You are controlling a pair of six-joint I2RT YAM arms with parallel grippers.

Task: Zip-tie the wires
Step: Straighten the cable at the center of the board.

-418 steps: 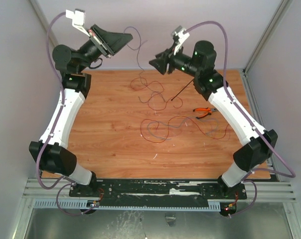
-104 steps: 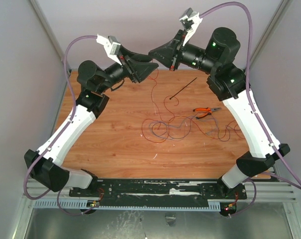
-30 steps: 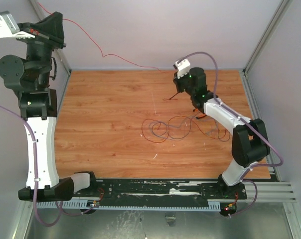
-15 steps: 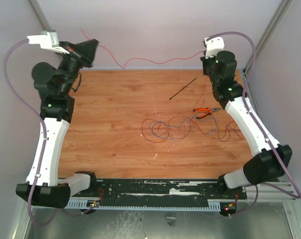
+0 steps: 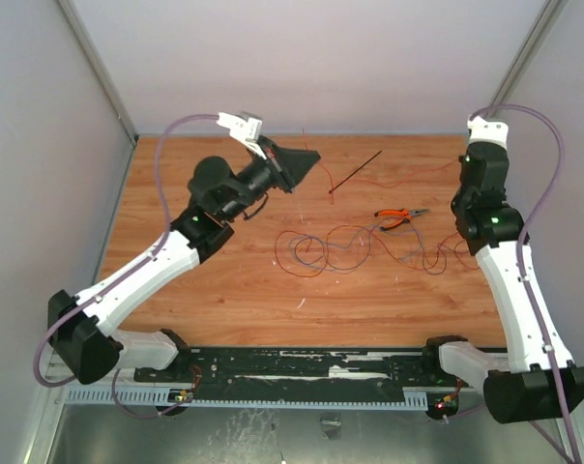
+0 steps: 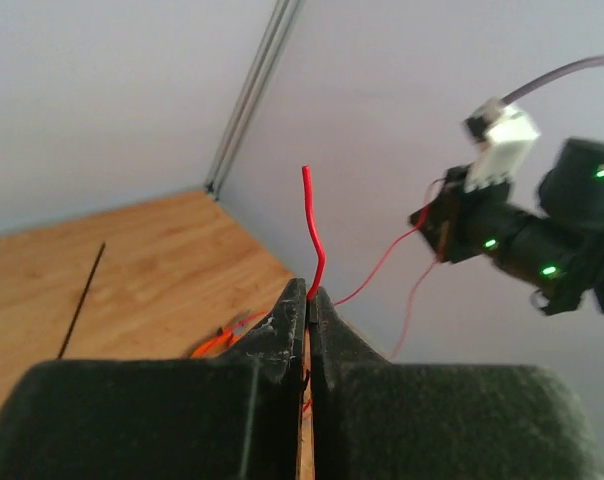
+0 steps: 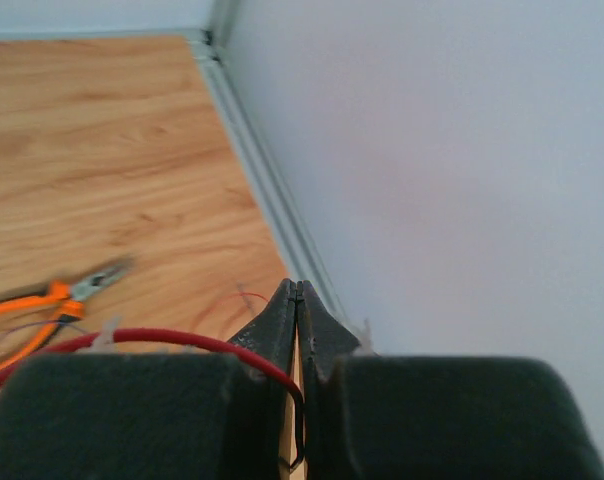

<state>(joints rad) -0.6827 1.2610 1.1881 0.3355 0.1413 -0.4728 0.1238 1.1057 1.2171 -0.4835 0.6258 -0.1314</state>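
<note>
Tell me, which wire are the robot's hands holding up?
The red wire. It is pinched in the left gripper and the right gripper and stretches between them, while the other wires lie in a loose tangle on the table.

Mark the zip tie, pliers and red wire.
zip tie (image 5: pixel 357 171), top view, middle of the strip.
pliers (image 5: pixel 394 214), top view, orange handle.
red wire (image 6: pixel 315 235), left wrist view, free end sticking up.
</note>
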